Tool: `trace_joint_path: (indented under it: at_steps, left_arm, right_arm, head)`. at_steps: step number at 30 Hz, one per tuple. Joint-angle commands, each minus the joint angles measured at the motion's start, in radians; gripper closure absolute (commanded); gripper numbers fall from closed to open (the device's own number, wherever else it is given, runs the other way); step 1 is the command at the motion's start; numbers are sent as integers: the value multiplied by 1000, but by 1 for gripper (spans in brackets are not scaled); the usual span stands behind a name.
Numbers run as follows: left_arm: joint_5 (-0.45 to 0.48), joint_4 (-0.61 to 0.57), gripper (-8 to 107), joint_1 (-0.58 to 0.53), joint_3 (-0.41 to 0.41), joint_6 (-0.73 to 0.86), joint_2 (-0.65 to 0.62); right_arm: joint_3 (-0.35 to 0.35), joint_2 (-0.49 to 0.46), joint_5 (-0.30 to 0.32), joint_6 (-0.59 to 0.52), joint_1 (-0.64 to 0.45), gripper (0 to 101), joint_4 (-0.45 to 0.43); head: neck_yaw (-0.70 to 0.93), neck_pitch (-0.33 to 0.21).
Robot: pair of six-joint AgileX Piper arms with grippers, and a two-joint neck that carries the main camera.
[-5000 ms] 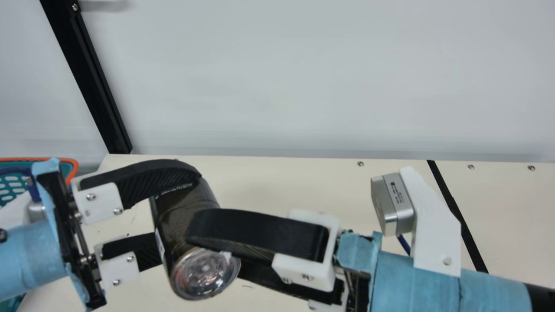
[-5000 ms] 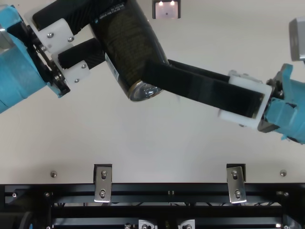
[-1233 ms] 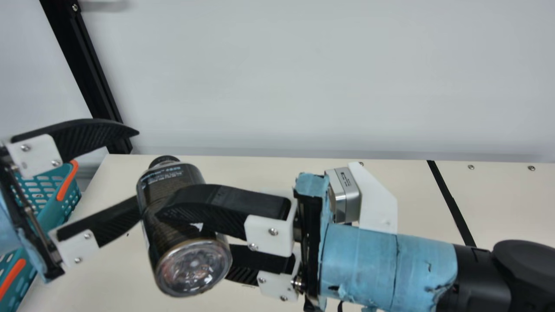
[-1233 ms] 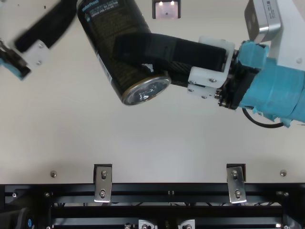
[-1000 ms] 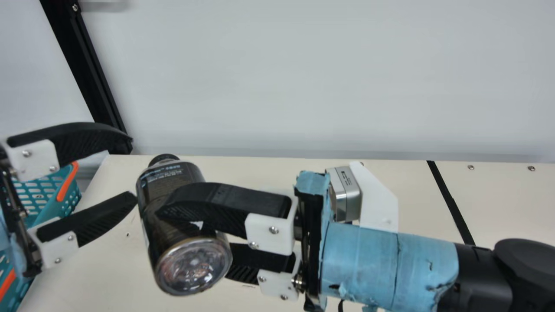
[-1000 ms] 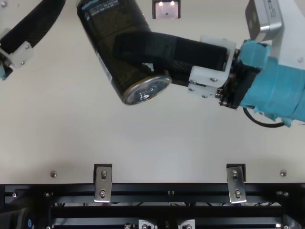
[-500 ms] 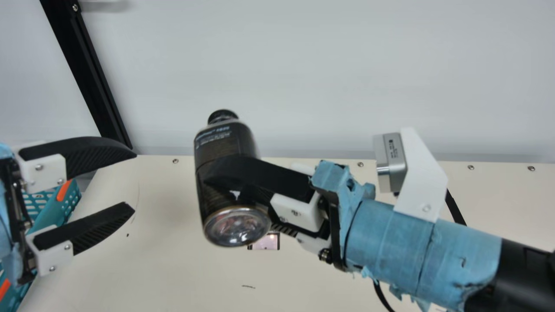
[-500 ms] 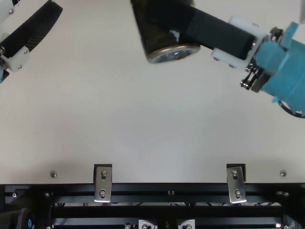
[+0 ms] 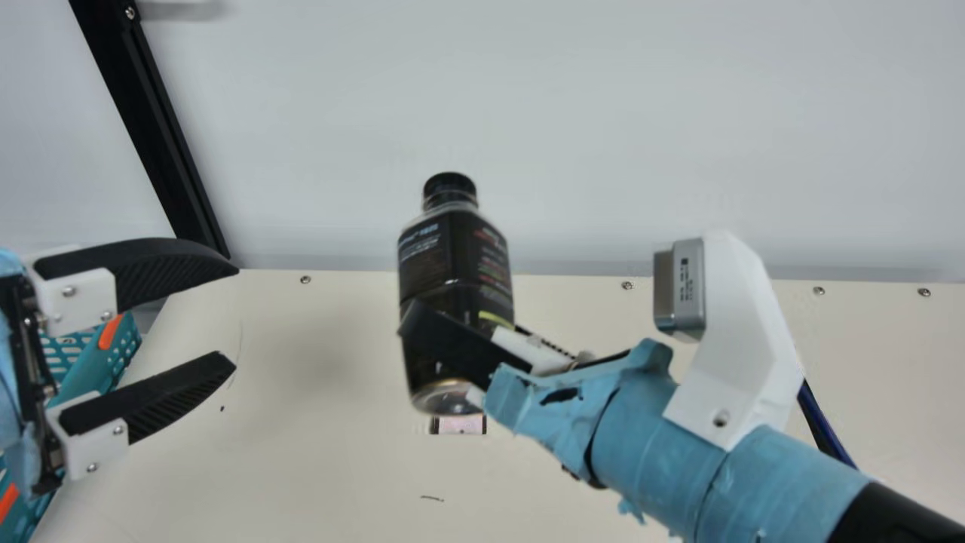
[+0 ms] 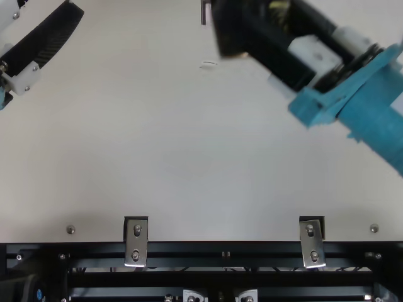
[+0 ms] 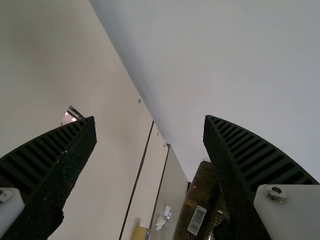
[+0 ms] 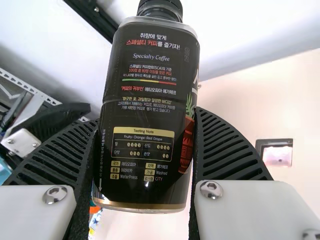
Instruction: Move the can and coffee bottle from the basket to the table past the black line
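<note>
My right gripper [image 9: 424, 328] is shut on the dark coffee bottle [image 9: 456, 260], holding it nearly upright above the table, left of the black line. In the right wrist view the gripper [image 12: 147, 117] presses the bottle [image 12: 145, 95] from both sides, its cap up. My left gripper [image 9: 236, 318] stands open at the left, nothing between its fingers; the left wrist view also shows the gripper [image 11: 150, 120] apart. The teal basket [image 9: 130, 343] is partly hidden behind it. Beyond the black line [image 11: 139, 170] is a yellow object [image 11: 140, 233], too cut off to identify.
A small black-framed pinkish square [image 9: 460, 425] lies on the cream table [image 9: 317, 452] below the bottle. A pale wall [image 9: 573, 136] rises behind the table, with a black post [image 9: 162, 143] at the left.
My left gripper has let go of the bottle and drawn back left. My right gripper has carried the bottle right and away from the table's front, turning it more upright and its label round.
</note>
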Motion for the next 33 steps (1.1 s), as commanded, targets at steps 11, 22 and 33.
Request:
trace_joint_path:
  at_steps: [11,22,33]
  left_arm:
    - [0,0,9,0,0,0,0]
    - [0,0,9,0,0,0,0]
    - [0,0,9,0,0,0,0]
  right_arm:
    - [-2,28,-119,7,85,101,-124]
    - [86,139,-383,-28,263,101,-274]
    - [131,262,-467,-134,262,101,-277]
  head:
    - [-7,-26]
    - [-7,-26]
    - [-7,-26]
